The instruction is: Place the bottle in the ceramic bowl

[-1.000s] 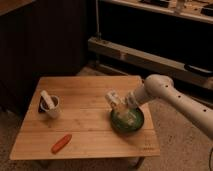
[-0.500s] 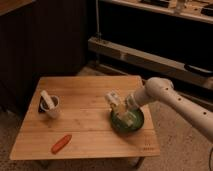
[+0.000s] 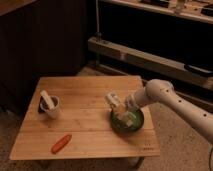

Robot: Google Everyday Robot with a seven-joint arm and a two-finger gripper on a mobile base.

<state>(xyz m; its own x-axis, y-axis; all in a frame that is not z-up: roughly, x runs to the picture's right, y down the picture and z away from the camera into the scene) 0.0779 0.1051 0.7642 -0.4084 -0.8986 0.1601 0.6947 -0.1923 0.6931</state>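
Note:
The green ceramic bowl [image 3: 127, 122] sits near the right front of the wooden table [image 3: 85, 135]. My gripper [image 3: 120, 106] is at the bowl's left rim, at the end of my white arm that reaches in from the right. It holds the pale cream bottle [image 3: 113, 99], which tilts up and to the left above the bowl's left edge. A pale object shows inside the bowl under the gripper; I cannot tell what it is.
A white cup [image 3: 50, 106] with a white stick stands at the table's left side. An orange carrot-like item [image 3: 61, 143] lies near the front edge. Dark shelving and a metal rail run behind and to the right of the table.
The arm and the bottle have barely moved; the gripper stays at the bowl's left rim with the bottle in it.

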